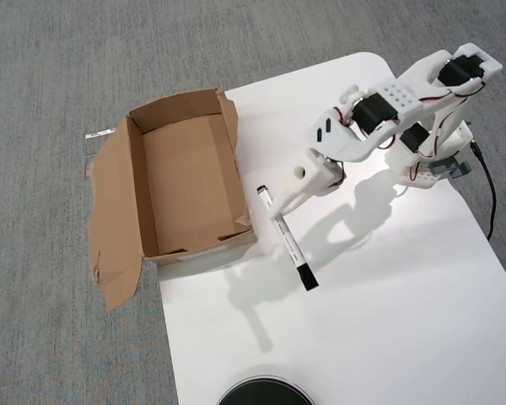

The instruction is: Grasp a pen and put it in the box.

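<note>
1. The gripper (280, 205) has its fingers closed on the pen (285, 239), clamping it near its upper end, so most of the marker hangs out below the grip and slants toward the lower right of the overhead view.
2. The pen appears lifted clear of the tabletop (388, 321): its shadow lies apart from it on the white surface, which suggests it is being carried rather than dragged.
3. The pen hangs just right of the box (190, 181), close to the near right corner but still outside the walls. I judge the transfer roughly halfway done, with the crossing of the rim yet to come.
4. The box sits at the left edge of the tabletop, partly overhanging the grey carpet (42, 67), open side up and empty, with its big torn flap (114, 228) splayed flat to the left, so the right wall is the only barrier on the arm's side.
5. Because the grip is off-centre, the long free end could catch that wall; enough height is needed before letting go.
6. A dark round object (264, 392) at the near edge plays no part.
</note>
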